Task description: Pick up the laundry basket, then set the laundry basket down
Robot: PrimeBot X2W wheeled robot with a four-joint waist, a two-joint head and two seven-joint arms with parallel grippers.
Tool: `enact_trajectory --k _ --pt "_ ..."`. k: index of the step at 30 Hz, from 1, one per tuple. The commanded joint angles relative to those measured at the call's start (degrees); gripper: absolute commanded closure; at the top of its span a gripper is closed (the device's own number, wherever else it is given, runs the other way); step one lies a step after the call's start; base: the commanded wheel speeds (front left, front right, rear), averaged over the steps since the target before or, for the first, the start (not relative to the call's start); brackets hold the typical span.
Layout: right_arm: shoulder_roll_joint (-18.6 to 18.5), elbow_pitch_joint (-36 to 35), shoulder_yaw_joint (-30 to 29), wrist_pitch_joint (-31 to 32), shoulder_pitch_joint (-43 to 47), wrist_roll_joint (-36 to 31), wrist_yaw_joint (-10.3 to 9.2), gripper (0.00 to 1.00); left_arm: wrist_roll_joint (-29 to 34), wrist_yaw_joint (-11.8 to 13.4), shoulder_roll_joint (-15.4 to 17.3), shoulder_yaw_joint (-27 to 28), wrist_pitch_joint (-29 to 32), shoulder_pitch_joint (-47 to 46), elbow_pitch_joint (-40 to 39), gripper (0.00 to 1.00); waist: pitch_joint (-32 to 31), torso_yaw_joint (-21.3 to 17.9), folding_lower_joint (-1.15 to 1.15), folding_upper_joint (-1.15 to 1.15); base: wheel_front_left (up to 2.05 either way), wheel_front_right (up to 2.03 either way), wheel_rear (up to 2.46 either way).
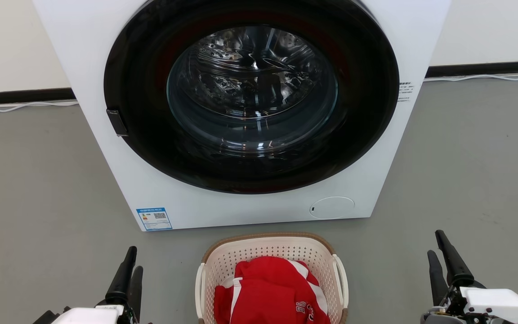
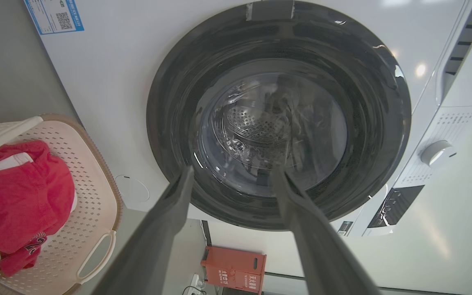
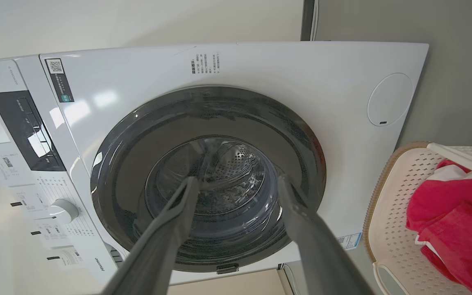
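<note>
Left jaws: released; 2 dark fingers (image 1: 126, 274) stand parted with nothing between them, near left, pointing toward the far side.
Right jaws: released too; fingers (image 1: 452, 261) are parted and empty, near right.
Laundry basket (image 1: 268, 252): sits flat on the grey floor (image 1: 38, 202) at near centre, between the 2 sets of jaws and well apart from each.
Handles: 1 white left handle (image 1: 199, 288) and 1 white right handle (image 1: 341, 279), each facing its own arm. That is probably why the arms flank the basket.
Load: a red garment (image 1: 272, 292) with white trim is piled inside, leaving both handles clear.
Stage: by my judgement, the pick-up has not begun.
Next need: both arms likely move inward to the handles and lift evenly.
Washing machine (image 1: 160, 198): just beyond the basket, round door (image 1: 250, 103) apparently shut.
</note>
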Motion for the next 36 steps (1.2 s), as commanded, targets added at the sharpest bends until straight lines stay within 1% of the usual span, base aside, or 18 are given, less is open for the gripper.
enact_trajectory --k 1,7,16,36 --pt "-0.6 -1.9 0.3 -0.7 -1.1 -0.4 0.07 0.0 0.3 -0.3 0.4 -0.1 -0.3 -1.6 -1.8 0.0 0.0 0.0 -0.01 0.0 0.0 0.0 0.0" --pt "-1.2 -2.4 1.1 -1.8 -0.9 -2.8 0.09 0.0 2.5 -0.3 0.4 -0.6 -1.3 -1.6 -1.7 0.0 0.0 0.0 -0.02 0.0 0.0 0.0 0.0" --pt "-1.6 -3.2 1.9 -3.3 -0.8 -10.7 0.12 0.0 7.5 -0.4 0.5 -1.1 -2.8 -1.8 -1.0 0.0 -0.1 0.0 -0.02 0.0 0.0 0.0 0.0" --pt "-3.7 -5.0 4.4 -6.6 -0.6 -29.7 0.19 0.0 23.9 -0.5 0.6 -1.6 -6.2 -2.3 0.1 0.0 0.1 0.0 -0.02 0.0 0.0 0.0 0.0"
